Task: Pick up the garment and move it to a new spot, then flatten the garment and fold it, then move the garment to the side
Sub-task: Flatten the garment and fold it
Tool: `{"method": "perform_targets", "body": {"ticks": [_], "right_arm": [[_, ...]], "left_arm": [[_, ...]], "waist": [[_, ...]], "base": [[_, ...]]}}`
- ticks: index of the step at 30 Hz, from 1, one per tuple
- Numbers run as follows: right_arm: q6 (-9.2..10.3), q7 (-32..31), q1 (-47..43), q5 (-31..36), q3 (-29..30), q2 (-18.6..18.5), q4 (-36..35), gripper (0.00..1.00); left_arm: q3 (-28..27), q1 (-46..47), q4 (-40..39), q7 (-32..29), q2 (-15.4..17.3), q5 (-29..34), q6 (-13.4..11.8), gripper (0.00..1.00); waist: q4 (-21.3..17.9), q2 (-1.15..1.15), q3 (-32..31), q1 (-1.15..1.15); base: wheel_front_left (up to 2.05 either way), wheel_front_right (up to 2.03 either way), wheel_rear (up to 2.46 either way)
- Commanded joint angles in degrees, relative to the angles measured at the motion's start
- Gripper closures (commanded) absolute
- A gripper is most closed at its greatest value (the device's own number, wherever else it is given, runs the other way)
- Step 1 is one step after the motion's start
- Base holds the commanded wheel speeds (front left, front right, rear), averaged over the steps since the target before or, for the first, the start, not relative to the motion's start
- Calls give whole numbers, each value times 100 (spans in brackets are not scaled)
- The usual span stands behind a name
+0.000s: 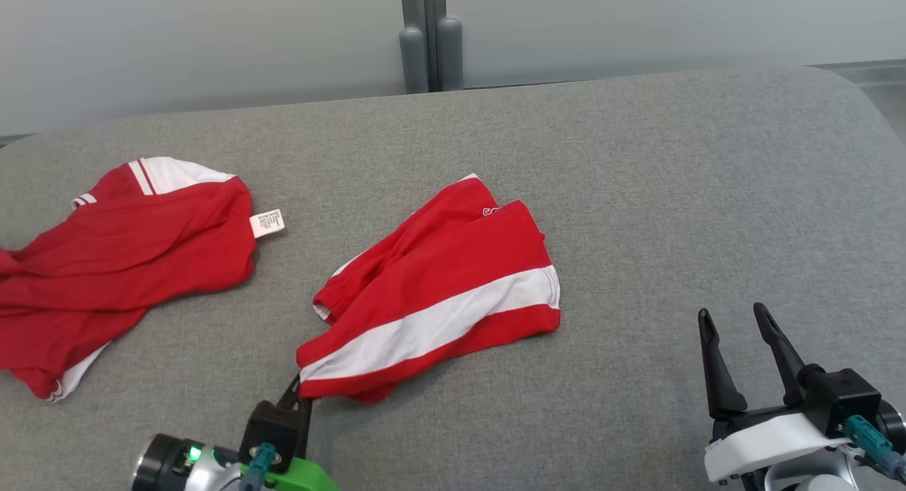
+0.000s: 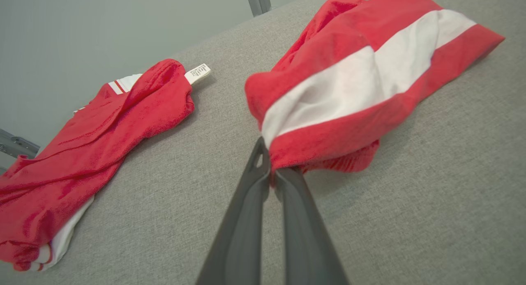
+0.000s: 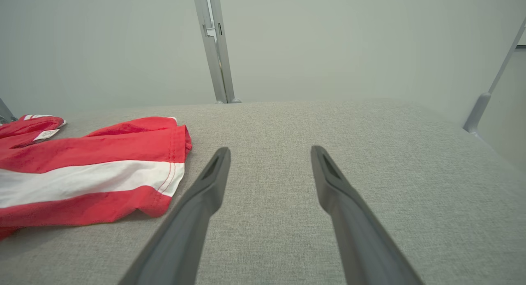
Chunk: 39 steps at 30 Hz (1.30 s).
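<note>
- Garment, a pair of red shorts with a white band, lies crumpled on the grey cushion. Its near corner is raised off the fabric and sits right at the tips of the left claw.
- Left claw: fingers pressed together and pinching that red hem corner. From the pinch, the shorts spread forward and off to the claw's right.
- Long axis: the white band runs from the held corner away from the left claw and slants toward the right claw's side. A pull back along the fingers would probably drag the cloth lengthwise rather than spread it.
- Right claw: fingers spread wide with nothing between them, hovering over bare cushion. The stitched leg hem of the shorts lies forward and to its left, near but not touching. This is the free end, and the right claw is the closer arm to it.
- Second red garment, with a white label, lies well off to the left claw's left, apart from the shorts.
- Hard to tell:
  - The cloth covers the left fingertips in the head view.
  - I cannot say how many layers are pinched.
  - A fold cuts off the white lettering near the far edge.
  - The second garment runs out of frame.
</note>
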State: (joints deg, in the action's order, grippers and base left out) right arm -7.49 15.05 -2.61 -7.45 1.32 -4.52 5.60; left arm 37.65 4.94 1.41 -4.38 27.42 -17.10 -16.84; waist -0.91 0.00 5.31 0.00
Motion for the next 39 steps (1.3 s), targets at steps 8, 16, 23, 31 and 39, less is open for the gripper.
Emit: {"method": "perform_targets", "body": {"ticks": [8, 16, 23, 31, 39], "right_arm": [[0, 20, 35, -24, -76, -24, 41, 0], [0, 20, -56, -14, -71, -44, 77, 0], [0, 20, -143, -31, -61, -60, 79, 0], [0, 19, -167, -25, -119, -111, 110, 0], [0, 20, -193, -46, -153, -164, 114, 0]], "left_arm": [[433, -47, 1196, 705, -809, -128, 254, 63], [441, 79, 1909, 1171, -1207, -328, 410, 0], [-179, -533, 1810, 1277, -1442, -1462, 586, 0], [-1180, -948, 1796, 1005, -1953, -3422, 1340, 0], [-1709, -1076, 1307, 112, -1942, -5050, 2192, 0]], "waist": [[223, 0, -31, 0], [288, 0, -124, 0], [292, 0, -222, 0], [302, 0, -356, 0], [270, 0, -408, 0]], "base": [[0, 0, 0], [0, 0, 0], [0, 0, 0], [0, 0, 0], [0, 0, 0]]}}
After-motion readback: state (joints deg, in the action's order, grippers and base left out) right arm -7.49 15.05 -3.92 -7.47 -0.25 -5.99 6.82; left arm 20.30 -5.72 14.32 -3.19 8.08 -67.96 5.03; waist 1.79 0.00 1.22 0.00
